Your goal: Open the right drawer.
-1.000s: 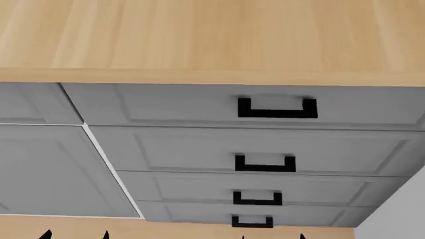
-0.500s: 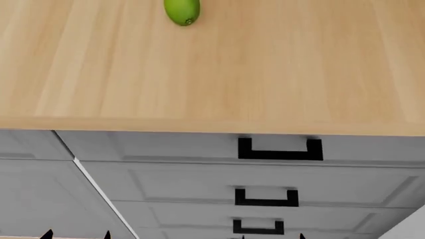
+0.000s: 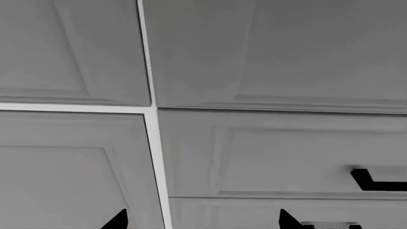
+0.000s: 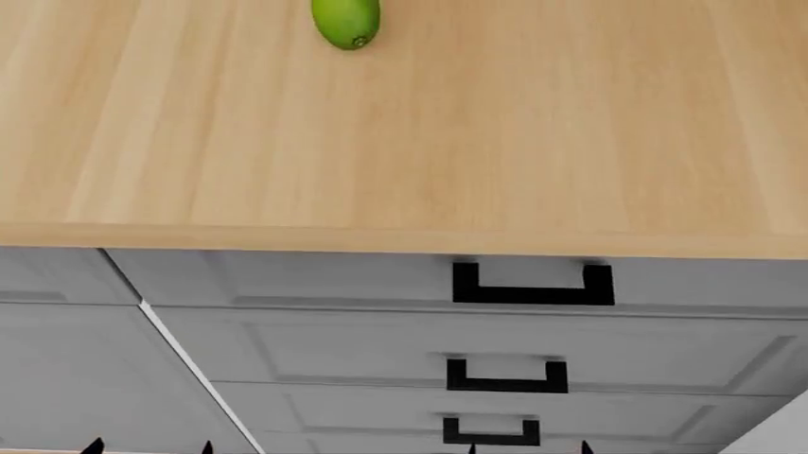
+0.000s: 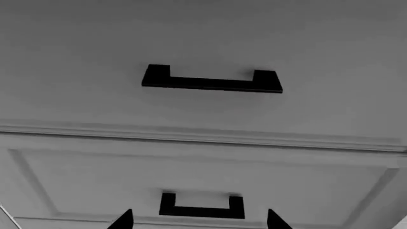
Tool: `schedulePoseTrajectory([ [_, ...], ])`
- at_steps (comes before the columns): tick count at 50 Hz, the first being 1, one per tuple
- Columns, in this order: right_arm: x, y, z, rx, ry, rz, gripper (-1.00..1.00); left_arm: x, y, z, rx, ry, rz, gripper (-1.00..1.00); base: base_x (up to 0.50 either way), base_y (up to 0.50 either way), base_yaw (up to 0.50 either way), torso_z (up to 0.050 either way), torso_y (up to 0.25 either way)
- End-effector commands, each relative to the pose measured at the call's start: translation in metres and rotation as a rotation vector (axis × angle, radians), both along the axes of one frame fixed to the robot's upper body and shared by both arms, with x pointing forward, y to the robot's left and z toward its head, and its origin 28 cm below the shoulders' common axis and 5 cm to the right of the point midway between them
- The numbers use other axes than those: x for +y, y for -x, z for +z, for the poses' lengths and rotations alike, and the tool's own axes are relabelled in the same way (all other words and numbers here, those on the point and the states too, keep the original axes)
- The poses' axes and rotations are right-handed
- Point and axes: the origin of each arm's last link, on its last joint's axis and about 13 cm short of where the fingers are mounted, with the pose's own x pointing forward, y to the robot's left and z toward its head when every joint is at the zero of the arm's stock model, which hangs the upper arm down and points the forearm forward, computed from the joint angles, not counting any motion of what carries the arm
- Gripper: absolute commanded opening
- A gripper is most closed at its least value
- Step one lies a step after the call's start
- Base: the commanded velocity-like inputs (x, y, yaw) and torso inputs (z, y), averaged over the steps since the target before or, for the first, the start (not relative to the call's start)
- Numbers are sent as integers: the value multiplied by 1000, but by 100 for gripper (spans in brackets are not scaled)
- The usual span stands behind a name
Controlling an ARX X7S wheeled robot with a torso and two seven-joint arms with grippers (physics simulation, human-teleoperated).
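Observation:
The right drawer (image 4: 316,278) is the wide light-grey front just under the wooden counter, shut, with a black U-shaped handle (image 4: 533,288) at its centre. Like drawers stack below it. My right gripper (image 4: 527,446) shows only as two black tips at the bottom edge, open and empty, below the handles. In the right wrist view it (image 5: 200,220) is open, facing two stacked drawer fronts with handles (image 5: 212,81). My left gripper (image 4: 147,445) is open and empty, and in the left wrist view (image 3: 202,221) it faces a white divider strip (image 3: 152,143).
A green lime (image 4: 346,21) lies on the wooden countertop (image 4: 505,123). Narrower grey fronts (image 4: 51,274) stand left of the drawer stack. A pale wall edge (image 4: 777,430) shows at the bottom right.
A second ago the head view looked lower. It has since tilted up, bringing more counter and the lime into view. In the last half second the right fingertips shifted slightly right.

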Motion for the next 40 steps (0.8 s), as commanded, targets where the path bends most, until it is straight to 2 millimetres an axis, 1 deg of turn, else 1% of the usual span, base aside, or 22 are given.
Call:
schedulePoseTrajectory([
  [1,-1,-8,2,0,97,-49,100,-1,-1,1,-13,12,-13,100,0,0,0,0,0],
  [2,0,-8,4,-8,107,-53,100,-1,-1,1,-14,14,-13,100,0,0,0,0,0],
  [4,1,-8,7,-37,202,-63,100,-1,-1,2,-13,14,-14,100,0,0,0,0,0],
  [5,2,-8,8,-26,179,-61,100,-1,-1,2,-12,14,-15,100,0,0,0,0,0],
  [6,3,-8,7,-39,245,-53,100,-1,-1,2,-12,13,-16,100,0,0,0,0,0],
  [7,3,-8,7,-39,248,-63,100,-1,-1,1,-12,14,-17,100,0,0,0,0,0],
  [8,3,-9,8,-31,213,-51,100,-1,-2,1,-12,14,-17,100,0,0,0,0,0],
  [10,3,-9,9,-29,227,-54,100,-1,-2,1,-12,14,-16,100,0,0,0,0,0],
  [18,-1,-16,16,-52,434,-121,100,-1,-1,1,-10,14,-16,100,0,0,0,0,0],
  [21,-4,-19,23,-66,455,-131,100,-1,-2,0,-10,15,-16,100,0,0,0,0,0],
  [24,-6,-23,25,-69,518,-153,100,-1,-2,1,-11,15,-16,100,0,0,0,0,0],
  [30,-9,-26,23,-54,592,-185,100,-1,-2,0,-11,13,-18,100,0,0,0,0,0],
  [36,-13,-36,20,-28,675,-215,100,-2,-2,0,-10,11,-19,100,0,0,0,0,0],
  [37,-13,-37,20,-42,717,-224,100,-2,-2,0,-9,11,-19,100,0,0,0,0,0],
  [38,-13,-38,20,-34,704,-216,100,-2,-2,0,-9,11,-19,100,0,0,0,0,0],
  [39,-14,-39,20,-42,784,-243,100,-2,-2,0,-9,10,-20,100,0,0,0,0,0],
  [40,-13,-40,20,-46,788,-237,100,-2,-2,0,-9,10,-20,100,0,0,0,0,0],
])
